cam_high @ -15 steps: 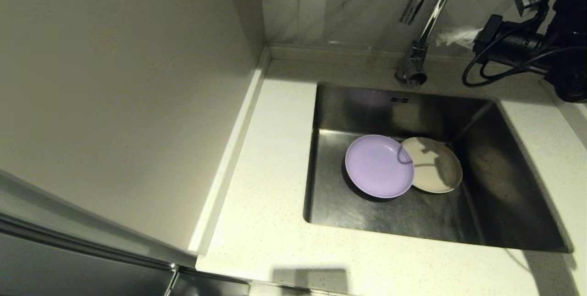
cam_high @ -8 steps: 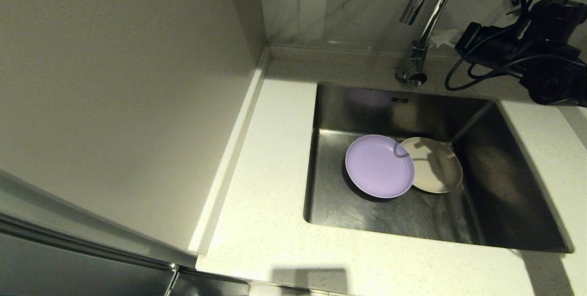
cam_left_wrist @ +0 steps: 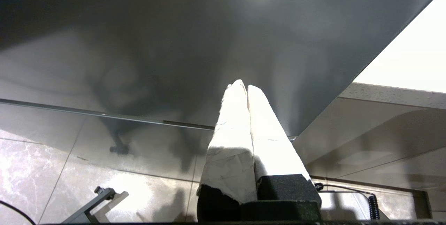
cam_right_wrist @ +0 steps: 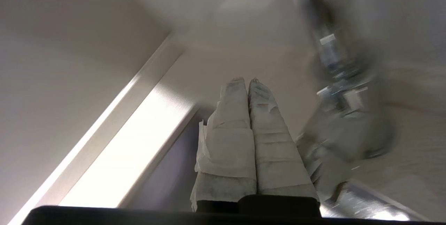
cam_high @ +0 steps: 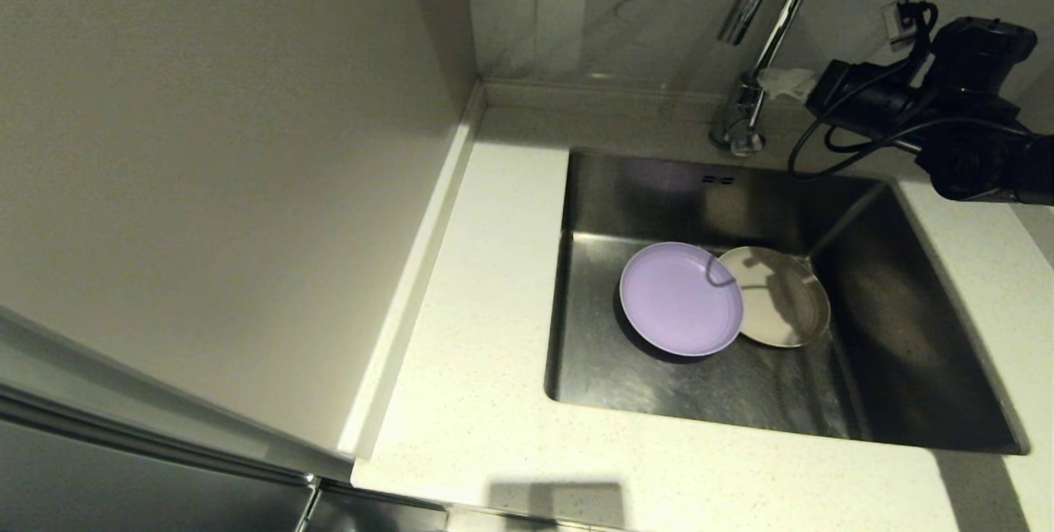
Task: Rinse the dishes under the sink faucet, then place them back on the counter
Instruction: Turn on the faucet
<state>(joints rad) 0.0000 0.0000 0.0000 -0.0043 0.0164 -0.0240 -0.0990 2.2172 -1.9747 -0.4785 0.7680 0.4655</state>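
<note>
Speckled surface (cam_high: 486,400) around steel sink (cam_high: 906,334), lavender plate (cam_high: 679,297) overlapping beige plate (cam_high: 786,301), right pincer (cam_right_wrist: 248,80) pressed together beside chrome faucet (cam_high: 753,95), left pincer (cam_left_wrist: 243,85) pressed together.

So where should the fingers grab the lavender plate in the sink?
Probably the lavender plate is best pinched at its raised right rim, which overlaps the beige plate and so sits slightly off the sink floor. Come down from above, one finger under that lifted edge.
</note>
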